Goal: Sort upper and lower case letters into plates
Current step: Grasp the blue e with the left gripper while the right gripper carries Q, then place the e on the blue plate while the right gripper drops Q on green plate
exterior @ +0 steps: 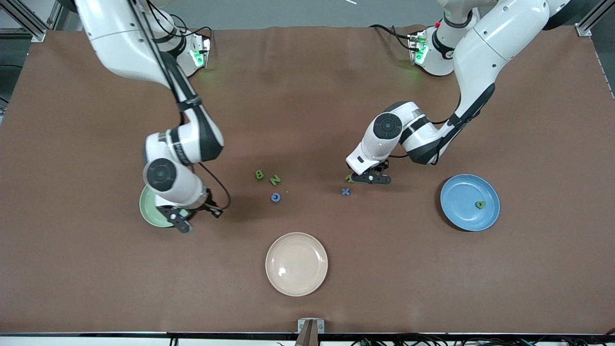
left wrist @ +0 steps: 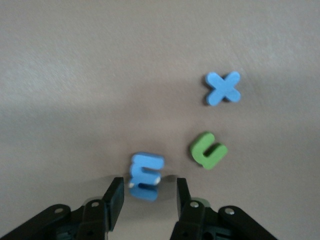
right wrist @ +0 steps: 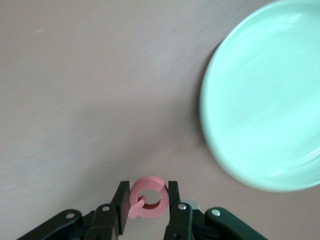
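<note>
Right wrist view showed the right claw [right wrist: 145,201] clamped on a pink letter [right wrist: 147,197] just beside the mint plate [right wrist: 265,100]; releasing over it seemed next. Left claw [left wrist: 145,192] straddled a blue letter [left wrist: 145,175], not clearly gripping, well apart from the mint plate.

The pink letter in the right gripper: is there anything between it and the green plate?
Nothing visible stands in the way. The right gripper is shut on the pink letter, held in the air beside the green plate. Only bare table shows between them in the right wrist view, and the visible part of the plate holds nothing.
</note>
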{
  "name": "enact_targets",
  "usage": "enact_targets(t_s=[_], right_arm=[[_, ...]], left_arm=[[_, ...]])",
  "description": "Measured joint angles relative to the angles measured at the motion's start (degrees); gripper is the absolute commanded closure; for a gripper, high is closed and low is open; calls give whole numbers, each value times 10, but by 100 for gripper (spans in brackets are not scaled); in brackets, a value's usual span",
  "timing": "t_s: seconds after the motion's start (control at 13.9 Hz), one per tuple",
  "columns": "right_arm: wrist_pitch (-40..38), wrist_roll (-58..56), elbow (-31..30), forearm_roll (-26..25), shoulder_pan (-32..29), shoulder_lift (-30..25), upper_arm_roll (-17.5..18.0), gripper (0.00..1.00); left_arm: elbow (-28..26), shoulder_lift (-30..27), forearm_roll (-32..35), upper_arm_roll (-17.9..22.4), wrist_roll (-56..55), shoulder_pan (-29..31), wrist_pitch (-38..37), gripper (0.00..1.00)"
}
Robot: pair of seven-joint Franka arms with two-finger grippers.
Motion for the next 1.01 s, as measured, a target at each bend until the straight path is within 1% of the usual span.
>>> enact_targets(t_s=[0.22, 0.29, 0.43, 0.58, 0.65, 0.72, 0.79, 0.87, 1.01], right_arm=[[45, -108, -86, 0, -59, -34, 0, 99], [70, -134, -116, 0, -76, -38, 0, 99], [108, -162, -163, 0, -95, -38, 0, 99], [118, -165, -184, 0, -97, -38, 3, 97], [118, -165, -186, 0, -97, -38, 5, 91], [118, -165, -186, 0, -96, -39, 6, 66], [117, -167, -186, 0, -96, -39, 6, 38], [115, -171, -186, 0, -96, -39, 7, 0], [110, -183, -185, 0, -97, -41, 6, 0]], left_arm=[[1, 0, 0, 4, 0, 0, 0, 50], [1, 1, 0, 5, 0, 0, -1, 57], [1, 5, 0, 7, 0, 0, -1, 78], [3, 4, 1, 8, 0, 3, -5, 93], [4, 5, 1, 8, 0, 3, -5, 95], [5, 5, 1, 8, -1, 3, -5, 95], [8, 5, 1, 10, -3, 5, -5, 95], [13, 4, 1, 12, -10, 11, -7, 98], [23, -6, 2, 14, -15, 42, -26, 99]])
